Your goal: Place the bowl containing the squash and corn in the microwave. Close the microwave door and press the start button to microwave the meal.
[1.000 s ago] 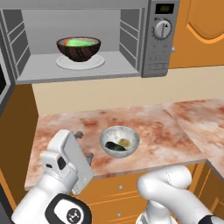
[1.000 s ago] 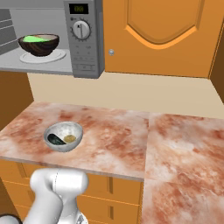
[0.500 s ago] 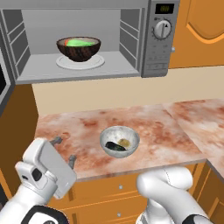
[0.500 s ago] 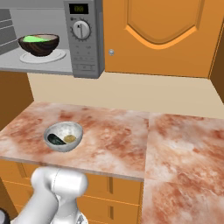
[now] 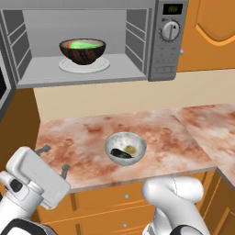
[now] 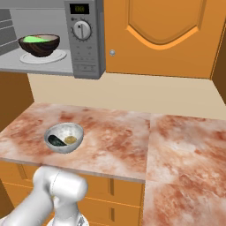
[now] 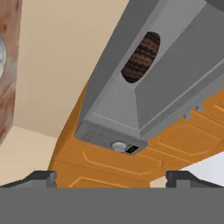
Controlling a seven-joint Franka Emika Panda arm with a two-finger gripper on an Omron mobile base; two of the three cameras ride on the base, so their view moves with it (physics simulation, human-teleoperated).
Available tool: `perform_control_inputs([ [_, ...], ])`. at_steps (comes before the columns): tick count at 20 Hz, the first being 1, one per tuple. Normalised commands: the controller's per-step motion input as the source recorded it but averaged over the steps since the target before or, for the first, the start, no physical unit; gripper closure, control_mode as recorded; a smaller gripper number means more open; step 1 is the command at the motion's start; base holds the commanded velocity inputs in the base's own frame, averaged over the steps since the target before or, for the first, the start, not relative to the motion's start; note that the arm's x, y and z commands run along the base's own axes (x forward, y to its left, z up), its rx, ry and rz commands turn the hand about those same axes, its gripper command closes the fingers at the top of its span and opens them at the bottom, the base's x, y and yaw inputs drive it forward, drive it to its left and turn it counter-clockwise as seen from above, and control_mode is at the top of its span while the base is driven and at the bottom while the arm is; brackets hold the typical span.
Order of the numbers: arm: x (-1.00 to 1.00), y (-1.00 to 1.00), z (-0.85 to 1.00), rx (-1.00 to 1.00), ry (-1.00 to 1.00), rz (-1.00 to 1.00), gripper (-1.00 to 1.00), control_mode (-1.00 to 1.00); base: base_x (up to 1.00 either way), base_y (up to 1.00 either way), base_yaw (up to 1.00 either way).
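Dark wood-grain round bowl [image 5: 82, 51] with bright-green corn [image 5: 85, 45] sits on the white round turntable plate [image 5: 84, 64] inside the boxy grey microwave [image 5: 158, 41], round dial [image 5: 170, 30], display unreadable; gripper [image 5: 54, 160] spread wide, empty, raised in front of the mottled marble counter [image 5: 151, 124].

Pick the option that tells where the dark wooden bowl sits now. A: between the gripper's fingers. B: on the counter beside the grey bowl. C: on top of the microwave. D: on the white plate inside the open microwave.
D: the bowl rests on the white turntable plate inside the microwave, whose cavity stands open.
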Motion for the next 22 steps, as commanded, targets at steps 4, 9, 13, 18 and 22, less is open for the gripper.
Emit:
perform_control_inputs([
  [4,0.0,0.26,-0.1,-0.07,0.0,-0.17,-1.0,-1.0,0.0,0.0,0.0],
  [9,0.0,0.15,-0.19,-0.07,0.0,-0.18,-1.0,-1.0,0.0,0.0,0.0],
  [13,0.0,0.2,0.0,-0.02,0.02,-0.14,-1.0,-1.0,0.0,0.0,0.0],
  [18,0.0,0.38,0.0,0.0,0.07,-0.07,-1.0,-1.0,0.0,0.0,0.0],
  [22,0.0,0.42,0.0,0.0,0.03,-0.03,-1.0,-1.0,0.0,0.0,0.0],
])
